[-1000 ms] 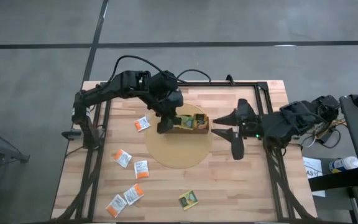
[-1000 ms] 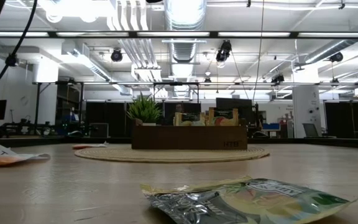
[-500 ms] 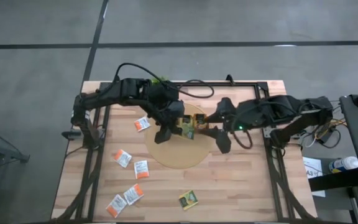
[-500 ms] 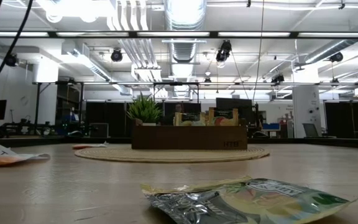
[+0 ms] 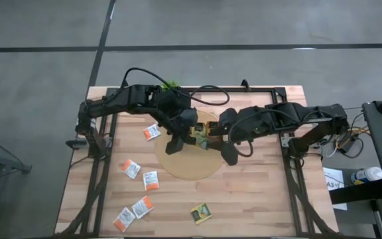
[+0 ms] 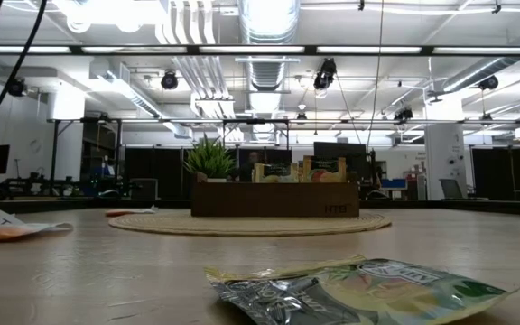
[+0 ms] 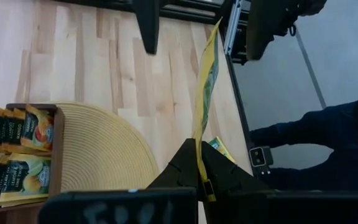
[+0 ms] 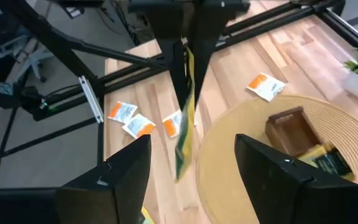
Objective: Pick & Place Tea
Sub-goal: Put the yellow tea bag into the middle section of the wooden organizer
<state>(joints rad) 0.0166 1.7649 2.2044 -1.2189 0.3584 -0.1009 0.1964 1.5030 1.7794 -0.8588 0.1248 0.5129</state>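
My left gripper [image 5: 190,137] hovers over the round woven mat [image 5: 184,166], shut on a green-and-yellow tea sachet [image 8: 185,124]. My right gripper [image 5: 221,143] stands open just to the right of it. Its fingers face the sachet and are apart from it. The brown tray [image 7: 23,155] sits on the mat with several sachets standing in it. Several white-and-orange sachets [image 5: 150,180] and one green-and-yellow sachet [image 5: 201,213] lie flat on the table. No gripper shows in the low view. My left gripper pinches the sachet's upper edge [image 8: 185,68] between its two fingers [image 7: 182,165]. The fingers slant down from the table's left. The sachet hangs below them, seen edge-on [image 7: 205,93] in the left wrist view, and is clear of the mat.
A small potted plant [image 5: 171,85] stands at the mat's far edge, behind the left arm. The black frame rails [image 5: 101,166] run along the table's left and right sides. Bare wood lies in the near right part of the table [image 5: 257,199].
My right gripper has swung toward the table's left and a little down. It has come from beside the right rail to close by the sachet held in my left gripper, and its wrist has turned. The left gripper has kept its hold.
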